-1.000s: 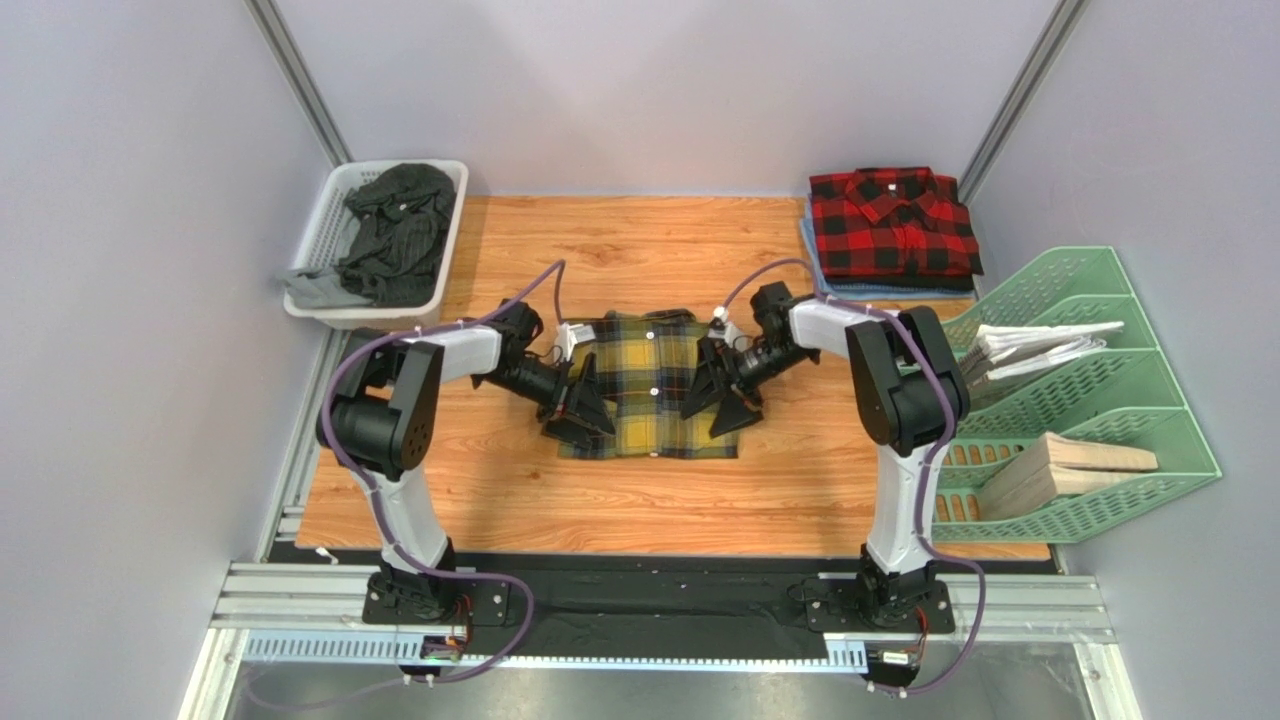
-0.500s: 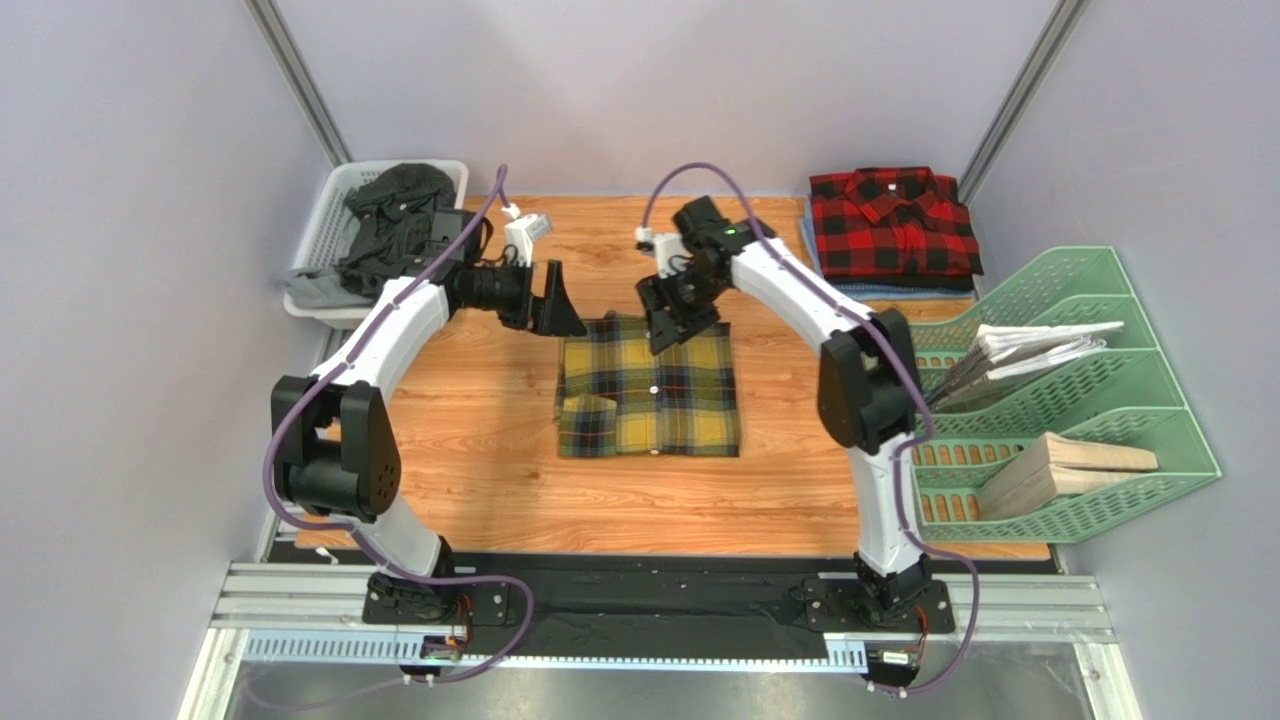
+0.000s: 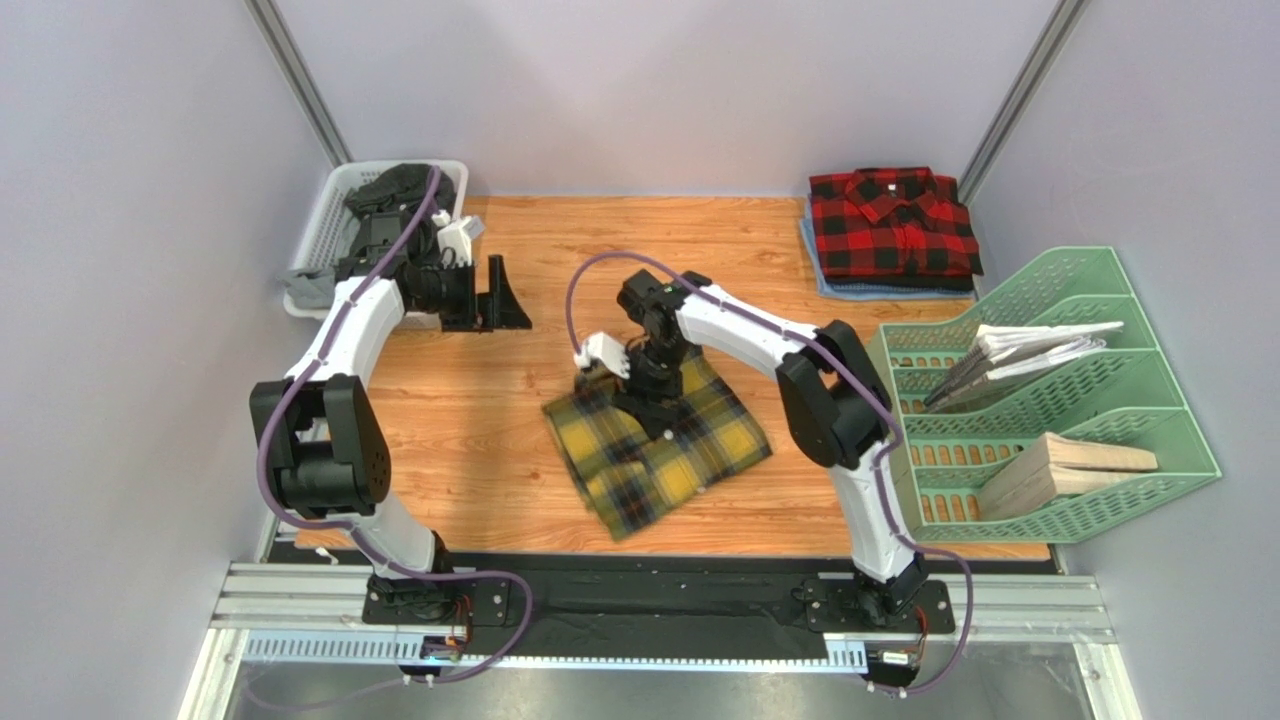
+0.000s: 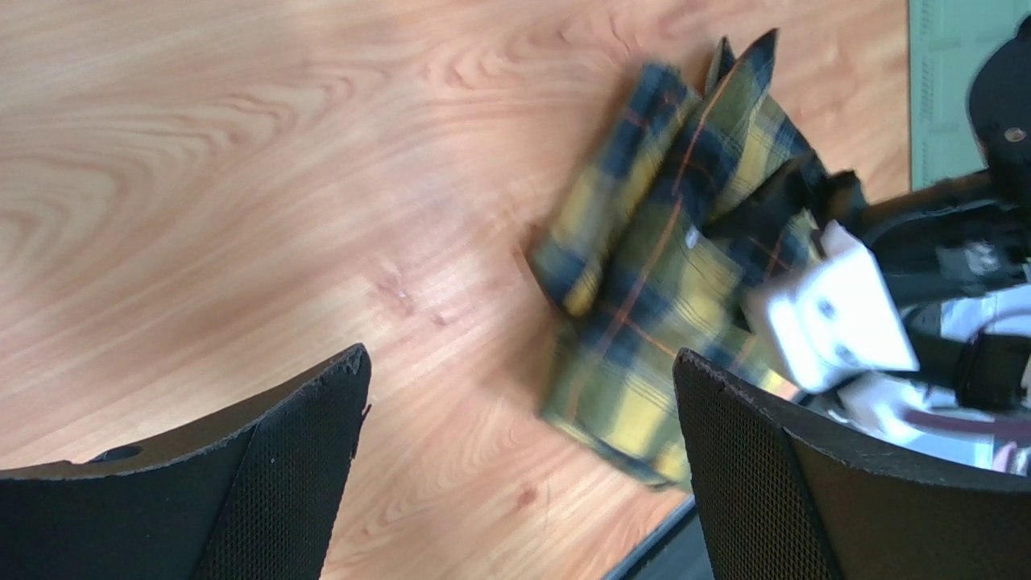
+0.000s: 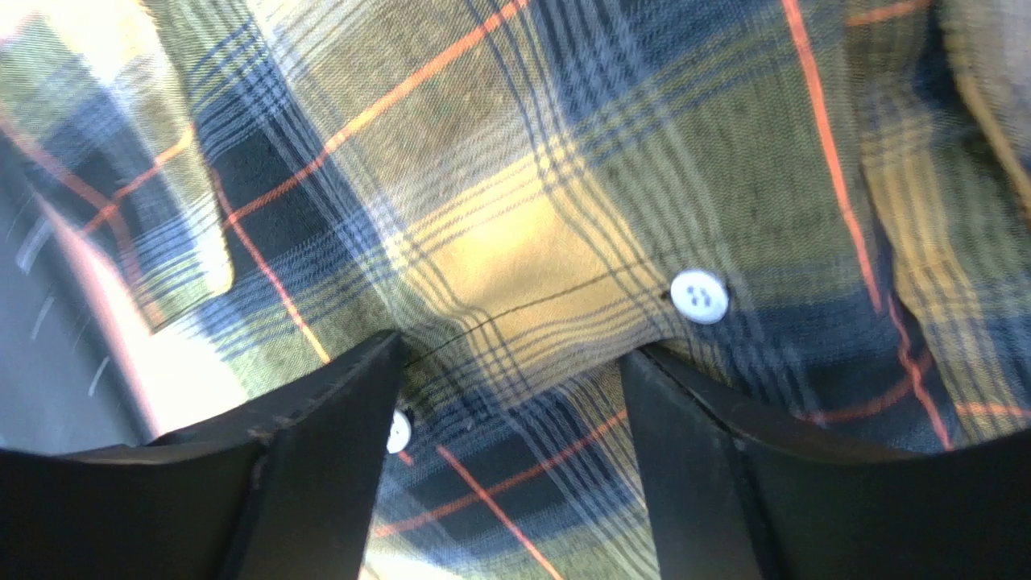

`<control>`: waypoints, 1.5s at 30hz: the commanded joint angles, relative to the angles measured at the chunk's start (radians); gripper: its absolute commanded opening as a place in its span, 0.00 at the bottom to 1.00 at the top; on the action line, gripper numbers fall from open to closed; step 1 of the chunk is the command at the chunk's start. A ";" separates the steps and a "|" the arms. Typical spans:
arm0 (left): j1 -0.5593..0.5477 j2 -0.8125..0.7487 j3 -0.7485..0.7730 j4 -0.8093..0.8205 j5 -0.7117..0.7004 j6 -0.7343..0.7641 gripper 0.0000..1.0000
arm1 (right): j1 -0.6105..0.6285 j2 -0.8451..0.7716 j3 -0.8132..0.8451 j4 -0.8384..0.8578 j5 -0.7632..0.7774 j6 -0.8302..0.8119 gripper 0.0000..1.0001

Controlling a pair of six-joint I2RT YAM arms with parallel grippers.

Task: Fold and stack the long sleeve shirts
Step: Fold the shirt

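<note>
At centre frame, on the wooden table [image 3: 451, 450] between grey walls [image 3: 646, 90], my right gripper [image 5: 511, 351] presses the yellow shirt [image 3: 669, 450], grip unclear; my left gripper [image 4: 520, 360] is spread wide.

Top cam overlooks table [image 3: 451, 450]; all share yellow shirt [image 3: 669, 450]: L wrist obliquely, R wrist prob. very close.

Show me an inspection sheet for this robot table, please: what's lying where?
Surface: wooden table, no spills seen.
Job's things: yellow plaid shirt folded, lying askew mid-table; red plaid shirt folded at the far right corner.
Clutter: white basket of dark clothes far left; green file rack on the right.
Grippers: left gripper open, hovering, empty; right gripper down on the yellow plaid shirt, jaws apart.
Cables: purple cable looped along each arm.
Surroundings: grey walls.
</note>
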 commanded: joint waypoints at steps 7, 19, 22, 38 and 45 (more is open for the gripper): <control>-0.213 0.232 0.119 -0.188 0.205 0.225 0.98 | -0.104 -0.394 -0.198 -0.031 -0.196 -0.091 0.81; -0.386 0.489 0.141 -0.236 0.266 0.251 0.93 | -0.104 -0.416 -0.486 0.048 -0.027 0.234 0.76; -0.409 0.519 0.142 -0.233 0.257 0.232 0.91 | -0.102 -0.382 -0.519 0.084 0.013 0.236 0.75; -0.445 0.642 0.213 -0.176 0.320 0.130 0.76 | -0.104 -0.331 -0.487 0.107 0.010 0.237 0.75; -0.506 0.654 0.193 -0.177 0.387 0.142 0.71 | -0.104 -0.311 -0.476 0.131 0.007 0.268 0.75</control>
